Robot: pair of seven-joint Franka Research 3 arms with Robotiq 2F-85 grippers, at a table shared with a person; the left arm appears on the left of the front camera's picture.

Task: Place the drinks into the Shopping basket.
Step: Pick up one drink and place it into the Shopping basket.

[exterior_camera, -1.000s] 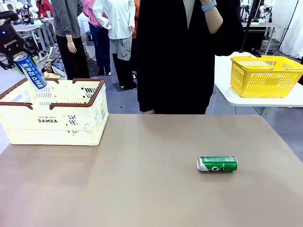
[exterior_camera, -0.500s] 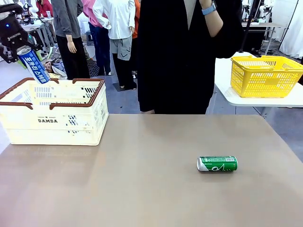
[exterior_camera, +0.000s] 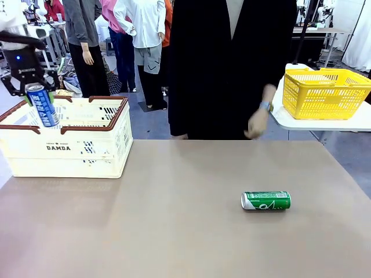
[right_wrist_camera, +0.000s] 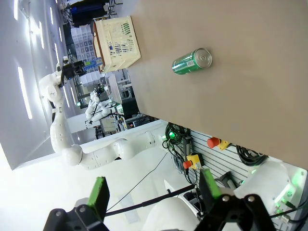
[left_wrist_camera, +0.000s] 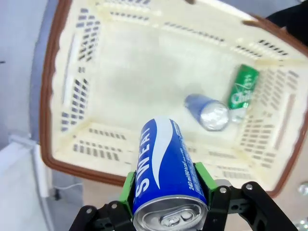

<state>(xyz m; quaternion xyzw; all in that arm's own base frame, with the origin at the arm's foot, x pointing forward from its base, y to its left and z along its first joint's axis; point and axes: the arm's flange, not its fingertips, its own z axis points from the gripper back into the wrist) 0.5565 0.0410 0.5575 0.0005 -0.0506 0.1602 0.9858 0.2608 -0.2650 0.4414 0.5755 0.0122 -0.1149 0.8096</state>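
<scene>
My left gripper (exterior_camera: 36, 91) is shut on a blue drink can (exterior_camera: 44, 106) with white lettering, held nearly upright just above the cream Shopping basket (exterior_camera: 64, 147) at the table's far left. In the left wrist view the green pads (left_wrist_camera: 129, 186) clamp this blue can (left_wrist_camera: 166, 173) over the basket's floor (left_wrist_camera: 134, 82), where another blue can (left_wrist_camera: 207, 111) and a green can (left_wrist_camera: 243, 87) lie. A green can (exterior_camera: 266, 200) lies on its side on the table right of centre, also seen as the green can (right_wrist_camera: 192, 61) in the right wrist view. My right gripper (right_wrist_camera: 154, 192) is open, high above the table.
A person in black stands at the far edge, one hand (exterior_camera: 257, 122) lowered near the table. A yellow mesh basket (exterior_camera: 324, 92) rests on a white side table at back right. The brown tabletop (exterior_camera: 174, 220) spreads between basket and green can.
My left gripper has carried the blue can down, turning it more upright over the basket. The person's raised hand has dropped toward the table edge.
</scene>
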